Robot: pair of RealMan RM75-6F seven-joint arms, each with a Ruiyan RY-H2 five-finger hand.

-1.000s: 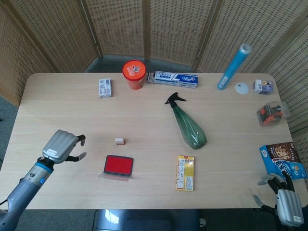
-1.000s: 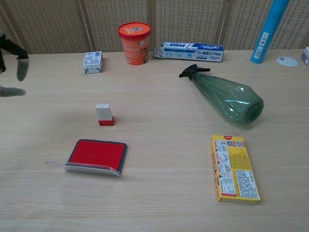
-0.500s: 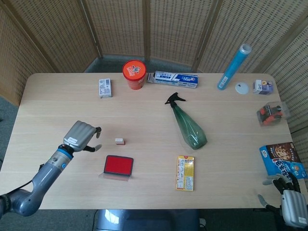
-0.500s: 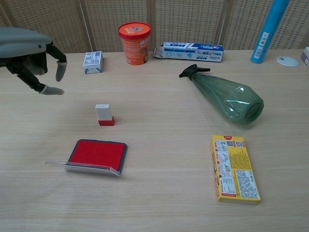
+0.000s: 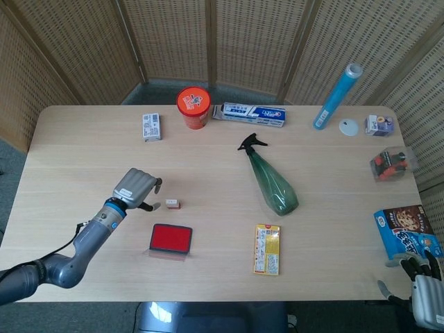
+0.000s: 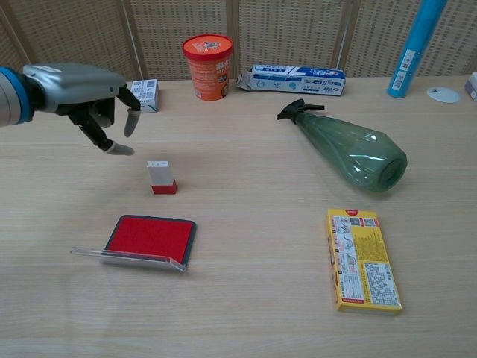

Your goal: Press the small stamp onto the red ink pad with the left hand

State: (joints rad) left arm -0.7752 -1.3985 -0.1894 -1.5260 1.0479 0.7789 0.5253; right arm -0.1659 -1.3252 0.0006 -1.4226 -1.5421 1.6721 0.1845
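Just ahead of the left hand [image 6: 86,89], toward its fingertip side and a little below them, the small stamp [image 6: 161,177] stands upright on the table [image 6: 246,246], white body over a red base, untouched. Over the last second the hand has travelled in from the far left edge of the table toward the middle, and it now hovers near the stamp with its fingers parted and lightly curled downward, holding nothing. Nearer the robot than the hand, just beyond the stamp on that side, the red ink pad [image 6: 151,237] lies open with its clear lid [image 6: 123,257] folded down at the front edge. The approach looks nearly complete, so the next job is probably to lower the fingers around the stamp and pinch it; being so small and light, it could tip if nudged. Far off at the table's near right corner, the right hand [image 5: 424,300] is only partly visible, and I cannot tell how its fingers lie.
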